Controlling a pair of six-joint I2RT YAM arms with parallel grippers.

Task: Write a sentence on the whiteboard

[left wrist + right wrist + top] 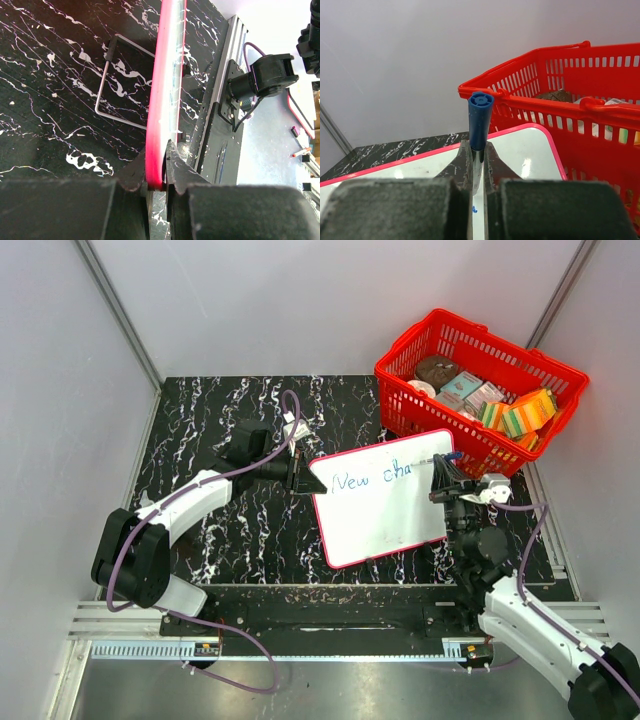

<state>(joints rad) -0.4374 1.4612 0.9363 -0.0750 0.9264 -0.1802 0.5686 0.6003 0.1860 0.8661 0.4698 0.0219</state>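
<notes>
Above centre tabletop [220, 430], the whiteboard [385, 515] sits between the two arms, its far right corner just beside the red basket [410, 410].

Left end effector [300, 475] is pinching the board's left edge. The wrist view shows the red rim [157, 115] edge-on, clamped between the jaws [157, 177]. Right end effector [440, 480] is pressed together on a blue marker [480, 117], gripped low on the barrel with the blunt blue end sticking up.

Risks, as I judge them:
- Board is held at one edge only, so pen pressure at the far side could pivot it or slide it in the clamp and skew the strokes.
- Marker could creep or tilt in that narrow pinch, giving skipped or faint lines.
- Line is running out of room. Pen sits close to the right rim, so the word may crowd or run off.
- Basket is near the right wrist, so a wide stroke could clip it.
- Dragging across fresh ink would smear it.

Sentence [372, 477] reads "New cha" so far: thin blue cursive, slanted along the top of the board and legible. Rest of the white face is blank. The board is held up off the table, not lying flat.
</notes>
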